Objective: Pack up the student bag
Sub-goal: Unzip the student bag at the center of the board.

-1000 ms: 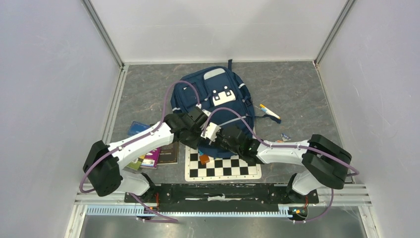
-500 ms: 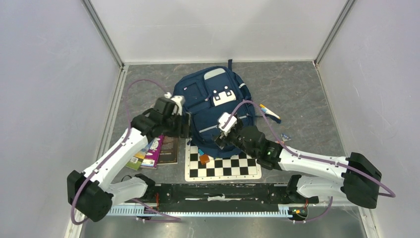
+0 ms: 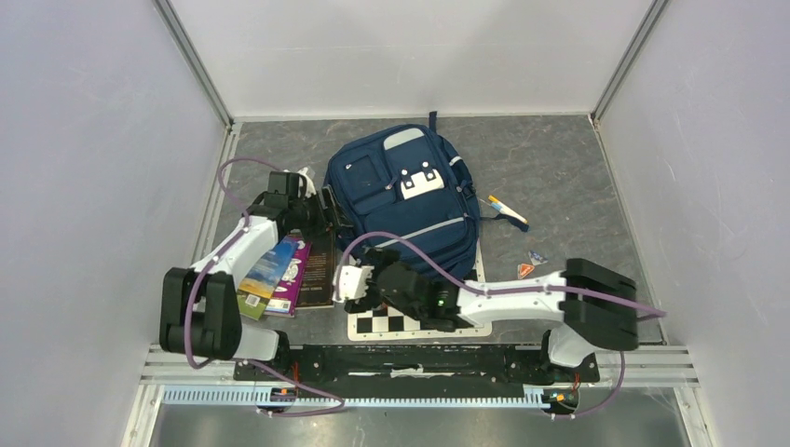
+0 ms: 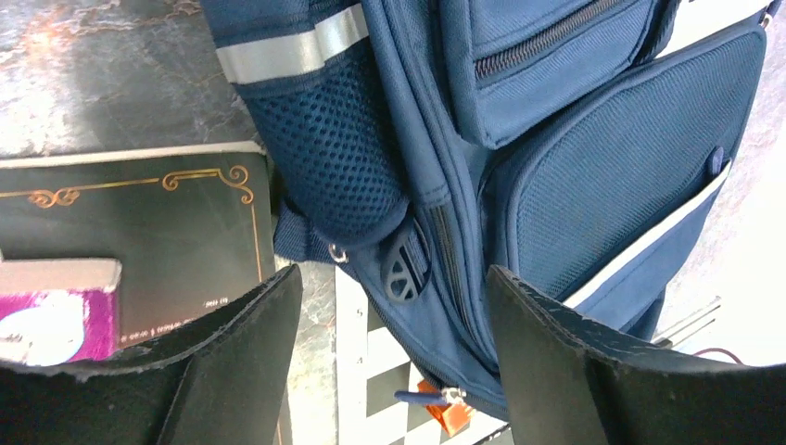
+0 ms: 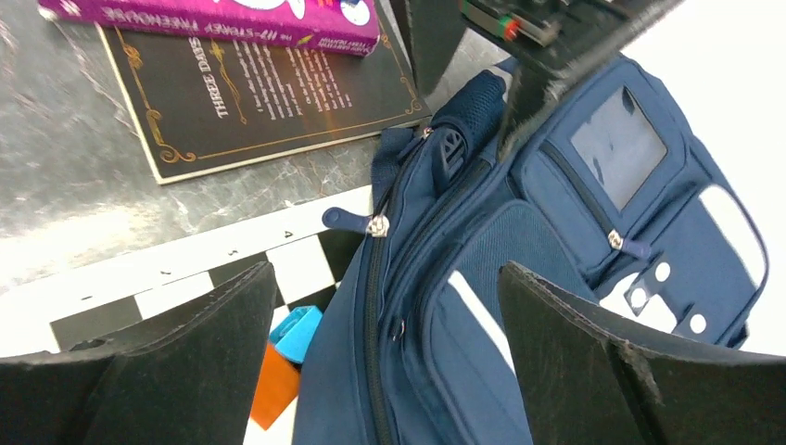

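Black book with gold border (image 5: 250, 102) near counter left edge, magenta book (image 5: 213, 14) lying on it. Chessboard (image 5: 176, 278) at near edge, orange block (image 5: 273, 385) on it. Markers (image 3: 508, 209) toward right side.

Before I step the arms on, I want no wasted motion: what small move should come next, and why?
Probably lower the right tool onto the zipper pull of the student bag. The bag looks zipped shut, the tool stands open and empty just above that pull, and the books lie outside beside the bag, so it needs opening first.
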Motion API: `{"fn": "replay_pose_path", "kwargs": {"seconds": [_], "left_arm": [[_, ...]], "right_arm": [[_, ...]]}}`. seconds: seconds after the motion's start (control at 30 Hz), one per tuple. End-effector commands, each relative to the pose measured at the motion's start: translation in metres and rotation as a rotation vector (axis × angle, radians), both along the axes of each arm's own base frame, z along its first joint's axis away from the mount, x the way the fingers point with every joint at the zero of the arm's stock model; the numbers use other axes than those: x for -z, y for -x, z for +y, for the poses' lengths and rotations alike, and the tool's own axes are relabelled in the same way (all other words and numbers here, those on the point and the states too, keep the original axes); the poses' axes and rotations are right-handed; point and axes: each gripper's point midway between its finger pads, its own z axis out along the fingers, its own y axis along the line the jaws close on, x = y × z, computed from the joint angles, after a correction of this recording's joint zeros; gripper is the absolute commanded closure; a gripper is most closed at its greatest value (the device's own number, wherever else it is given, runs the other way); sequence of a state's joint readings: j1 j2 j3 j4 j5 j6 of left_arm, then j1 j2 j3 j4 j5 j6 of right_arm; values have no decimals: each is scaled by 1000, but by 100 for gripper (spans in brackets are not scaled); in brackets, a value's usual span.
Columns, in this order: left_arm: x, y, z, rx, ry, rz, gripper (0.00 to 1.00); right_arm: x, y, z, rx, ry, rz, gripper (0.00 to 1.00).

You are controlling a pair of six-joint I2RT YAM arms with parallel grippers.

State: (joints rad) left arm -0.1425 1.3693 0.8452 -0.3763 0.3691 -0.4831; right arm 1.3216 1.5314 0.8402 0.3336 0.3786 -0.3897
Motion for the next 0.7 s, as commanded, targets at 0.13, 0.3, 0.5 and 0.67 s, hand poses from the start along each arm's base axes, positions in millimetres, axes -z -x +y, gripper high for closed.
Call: {"fn": "replay_pose_path", "kwargs": {"seconds": [0.13,0.3,0.5,0.67], "left_arm": [[12,-15,-20,-4,126,39,26],[22,-14,-23,2,141,81,36],[25,-15,-24,-3,150,90,50],[26,-15,-24,-2,151,90,55]], "right_arm": [[22,-20,42,-75,312,-199,7],[46,-25,45,-79,467,-234,7],[61,-32,40,-66,594,-283,7],[67,-44,44,-27,657,-349,10]]}}
